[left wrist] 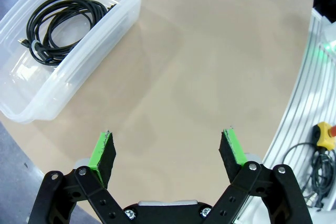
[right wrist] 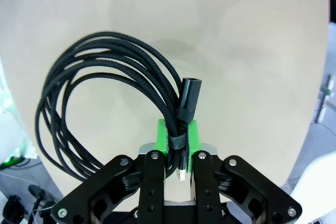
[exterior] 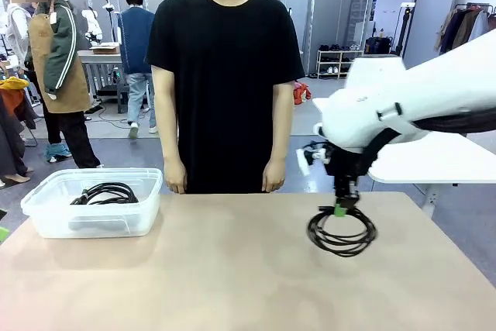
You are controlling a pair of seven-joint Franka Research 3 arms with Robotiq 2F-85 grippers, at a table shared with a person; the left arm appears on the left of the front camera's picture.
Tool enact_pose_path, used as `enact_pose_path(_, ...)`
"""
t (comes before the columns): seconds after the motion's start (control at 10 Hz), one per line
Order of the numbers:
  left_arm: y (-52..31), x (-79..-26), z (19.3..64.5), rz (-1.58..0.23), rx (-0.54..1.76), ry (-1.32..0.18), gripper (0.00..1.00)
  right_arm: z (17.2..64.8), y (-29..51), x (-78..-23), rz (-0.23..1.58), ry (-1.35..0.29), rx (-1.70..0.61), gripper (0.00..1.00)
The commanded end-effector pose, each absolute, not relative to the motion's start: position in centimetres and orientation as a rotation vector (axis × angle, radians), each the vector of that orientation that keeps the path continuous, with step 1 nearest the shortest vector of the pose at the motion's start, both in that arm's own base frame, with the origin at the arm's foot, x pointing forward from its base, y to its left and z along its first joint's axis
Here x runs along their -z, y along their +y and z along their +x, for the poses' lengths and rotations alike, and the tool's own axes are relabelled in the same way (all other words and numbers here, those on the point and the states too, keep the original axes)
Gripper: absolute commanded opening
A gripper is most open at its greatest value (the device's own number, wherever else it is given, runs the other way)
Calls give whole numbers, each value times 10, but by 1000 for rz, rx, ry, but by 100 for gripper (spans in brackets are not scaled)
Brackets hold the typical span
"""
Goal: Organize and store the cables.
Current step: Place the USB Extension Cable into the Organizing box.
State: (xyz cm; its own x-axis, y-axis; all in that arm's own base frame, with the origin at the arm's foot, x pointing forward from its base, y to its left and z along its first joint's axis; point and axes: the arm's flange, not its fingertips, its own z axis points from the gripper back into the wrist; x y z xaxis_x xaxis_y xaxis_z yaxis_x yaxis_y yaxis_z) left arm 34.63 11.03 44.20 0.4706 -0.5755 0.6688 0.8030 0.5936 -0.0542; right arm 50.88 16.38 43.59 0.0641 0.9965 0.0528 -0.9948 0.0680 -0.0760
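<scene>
Beige table [exterior: 194,269] under right gripper [right wrist: 177,140] clamping coiled cable [right wrist: 94,93]; left gripper [left wrist: 167,148] gapes wide.

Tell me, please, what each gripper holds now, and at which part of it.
The right gripper holds a coiled black cable, pinched where a strap binds its strands, next to the plug. The left gripper is open and holds nothing.

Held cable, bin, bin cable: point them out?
held cable [right wrist: 63,108], right wrist view, left arc of coil.
bin [exterior: 46,218], front view, bare front wall.
bin cable [left wrist: 52,24], left wrist view, coil's strands.
</scene>
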Motion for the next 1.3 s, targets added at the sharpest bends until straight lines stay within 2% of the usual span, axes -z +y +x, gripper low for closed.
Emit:
enact_pose_path(0.0, 112, -442, 346, -392, 883, -656, 100, 530, 222, -435, -19, -80, -1482, 0)
enact_pose_path(0.3, 112, -442, 346, -392, 883, -656, 100, 538, 302, -407, -3, -97, -1488, 0)
enact_pose_path(0.6, 112, -442, 346, -392, 883, -656, 100, 544, 336, -372, 60, -95, -1481, 0)
enact_pose_path(1.2, 112, -442, 346, -392, 883, -656, 100, 532, 341, -325, 135, -110, -1489, 0)
